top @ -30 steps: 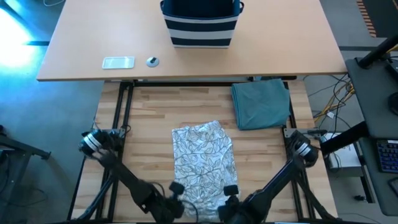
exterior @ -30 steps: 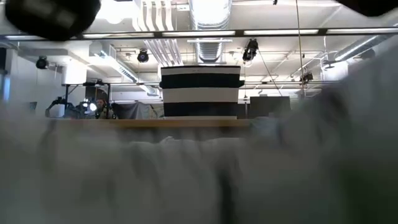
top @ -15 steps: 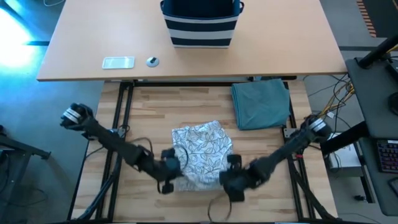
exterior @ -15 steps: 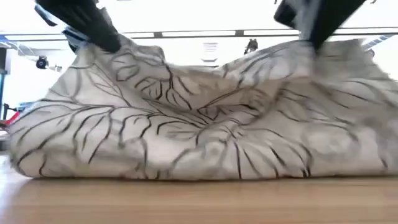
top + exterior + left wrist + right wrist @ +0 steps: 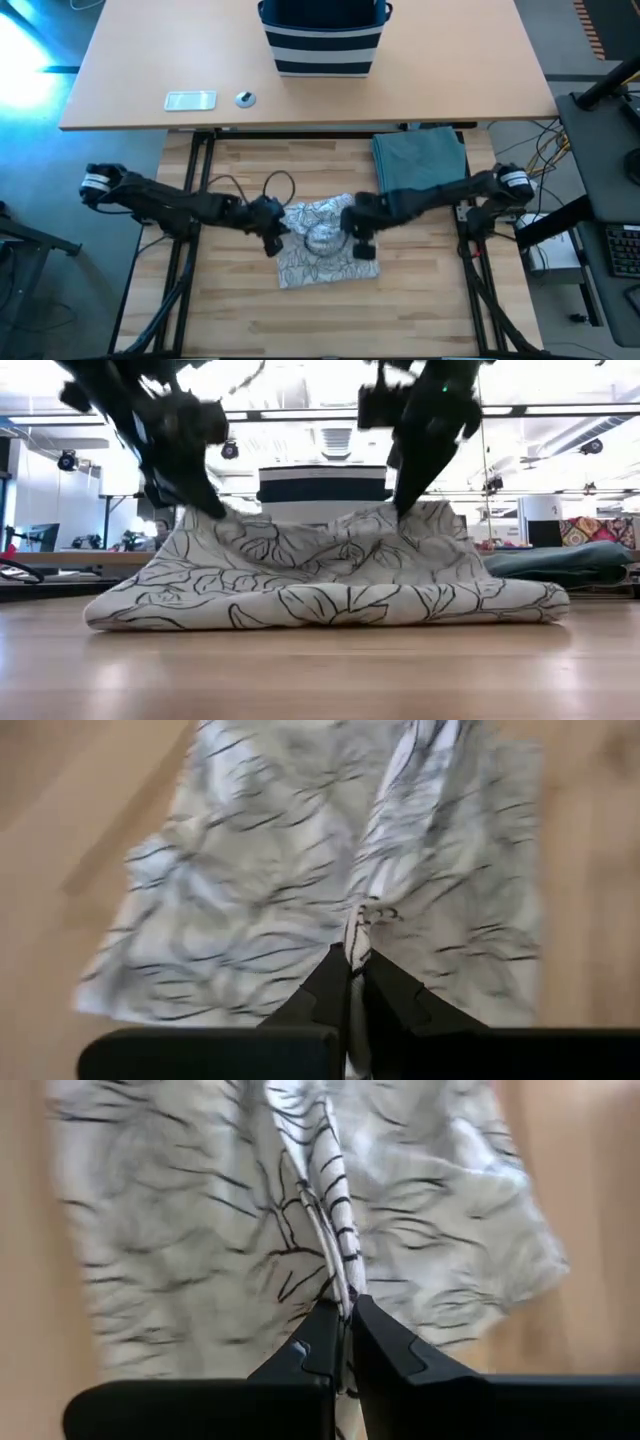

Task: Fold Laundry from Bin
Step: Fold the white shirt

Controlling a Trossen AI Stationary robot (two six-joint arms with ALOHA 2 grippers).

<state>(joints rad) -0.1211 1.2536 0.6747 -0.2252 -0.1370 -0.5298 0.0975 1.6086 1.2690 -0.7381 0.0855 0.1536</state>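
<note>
A grey-white garment with a leaf pattern lies mid-table, its lower layer flat on the wood and its upper layer raised into two peaks. My left gripper is shut on the left peak. My right gripper is shut on the right peak. A teal-green garment lies folded at the far right. The striped navy bin stands on the desk beyond the table. My left gripper pinches a bunched bit of the garment's upper layer between its two fingers, slanting down from the table's left. The cloth rises to the fingers in a ridge and the rest lies on the table. My right gripper pinches a gathered fold of the upper layer between its two fingers, slanting down from the table's right. That fold is drawn up into a ridge, and the cloth between the two grippers sags.
A flat white device and a small round object lie on the far desk. A cable loops over the table by my left arm. Bare wood shows near the front edge.
Both grippers have gone from the table's near edge toward its far edge and a little up, staying shut. They have carried the garment's near edge over the rest, so the garment now lies folded over and shorter, its fold toward the near edge.
</note>
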